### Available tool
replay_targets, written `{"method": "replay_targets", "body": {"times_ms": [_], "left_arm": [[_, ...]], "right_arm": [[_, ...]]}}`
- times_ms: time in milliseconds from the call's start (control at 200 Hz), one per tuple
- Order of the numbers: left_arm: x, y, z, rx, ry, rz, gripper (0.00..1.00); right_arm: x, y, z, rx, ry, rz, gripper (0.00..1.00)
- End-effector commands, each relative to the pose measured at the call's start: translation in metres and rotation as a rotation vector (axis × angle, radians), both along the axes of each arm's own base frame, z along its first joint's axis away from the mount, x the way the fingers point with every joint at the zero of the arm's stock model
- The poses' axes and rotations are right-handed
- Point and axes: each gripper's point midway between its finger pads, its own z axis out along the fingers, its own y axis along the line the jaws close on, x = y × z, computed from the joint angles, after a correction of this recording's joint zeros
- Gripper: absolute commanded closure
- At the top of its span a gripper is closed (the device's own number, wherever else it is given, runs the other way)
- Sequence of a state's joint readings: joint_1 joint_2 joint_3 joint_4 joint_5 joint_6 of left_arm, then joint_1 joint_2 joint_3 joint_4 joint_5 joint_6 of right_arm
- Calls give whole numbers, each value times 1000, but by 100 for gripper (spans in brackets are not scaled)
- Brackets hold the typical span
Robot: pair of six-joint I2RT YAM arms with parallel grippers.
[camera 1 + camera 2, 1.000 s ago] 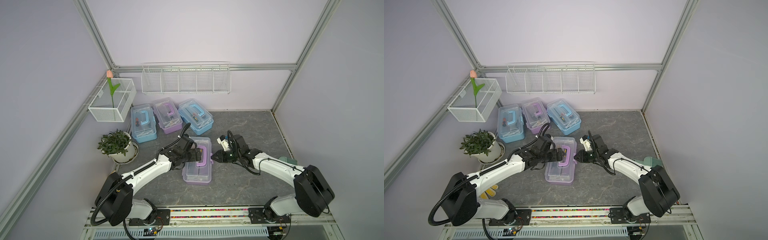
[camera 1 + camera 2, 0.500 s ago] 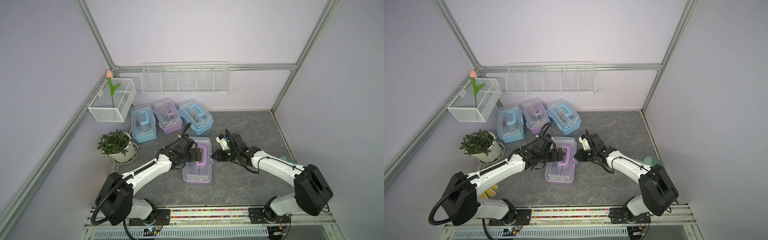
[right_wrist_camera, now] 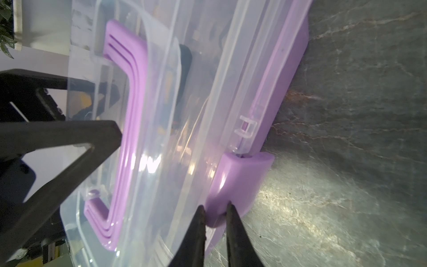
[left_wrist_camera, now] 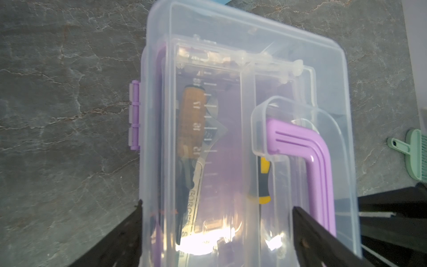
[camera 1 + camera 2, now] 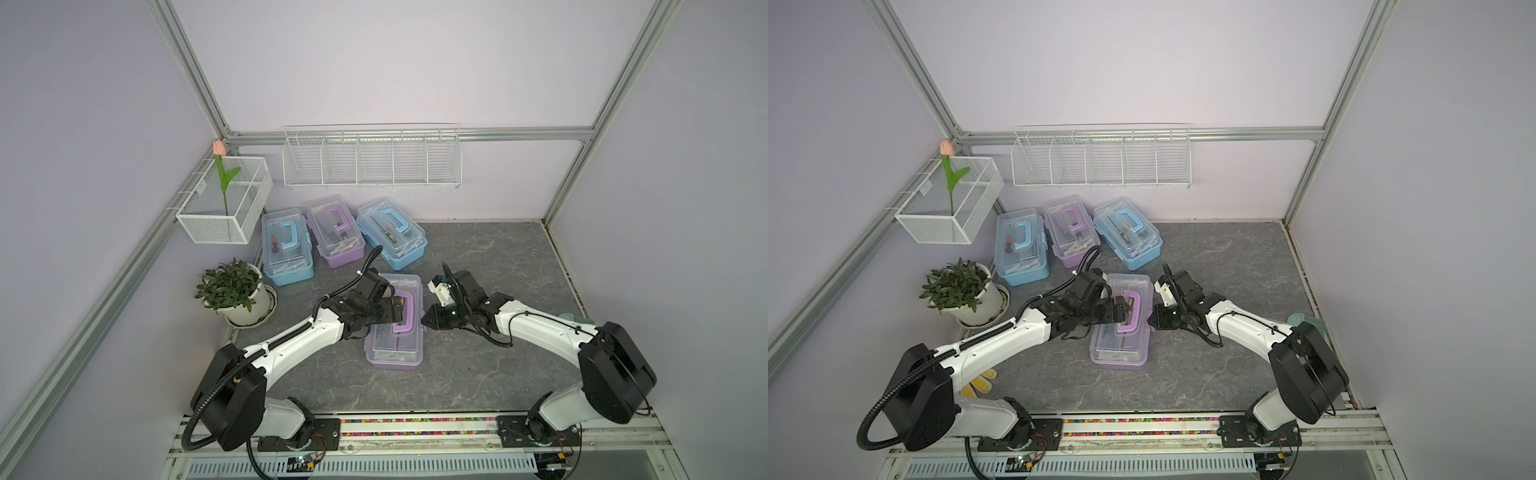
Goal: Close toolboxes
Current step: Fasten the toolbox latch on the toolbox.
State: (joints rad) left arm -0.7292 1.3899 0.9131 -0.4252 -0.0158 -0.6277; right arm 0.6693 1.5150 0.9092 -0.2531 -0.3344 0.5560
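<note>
Bright even light, wrist cams soft, glary

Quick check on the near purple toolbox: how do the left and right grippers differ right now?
The left gripper is wide open; the right gripper is almost shut. The left gripper sits over the clear lid, one finger beside the purple handle; the right gripper's tips meet the purple latch on the box's side. Both are at the same purple toolbox.
</note>
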Motion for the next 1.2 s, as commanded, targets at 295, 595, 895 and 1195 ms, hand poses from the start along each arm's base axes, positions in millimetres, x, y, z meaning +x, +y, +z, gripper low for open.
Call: {"method": "replay_targets", "body": {"times_ms": [295, 595, 895, 1195], "left_arm": [[-22, -9, -6, -10, 77, -48, 3], [-23, -14, -5, -32, 78, -56, 3], [-22, -23, -5, -59, 78, -70, 4], [-22, -28, 0, -63, 72, -80, 4]], "right_arm": [[20, -58, 9, -121, -61, -72, 80], [18, -28, -27, -137, -12, 1, 80], [14, 47, 16, 147, -21, 111, 80], [13, 53, 34, 215, -44, 121, 79]]}}
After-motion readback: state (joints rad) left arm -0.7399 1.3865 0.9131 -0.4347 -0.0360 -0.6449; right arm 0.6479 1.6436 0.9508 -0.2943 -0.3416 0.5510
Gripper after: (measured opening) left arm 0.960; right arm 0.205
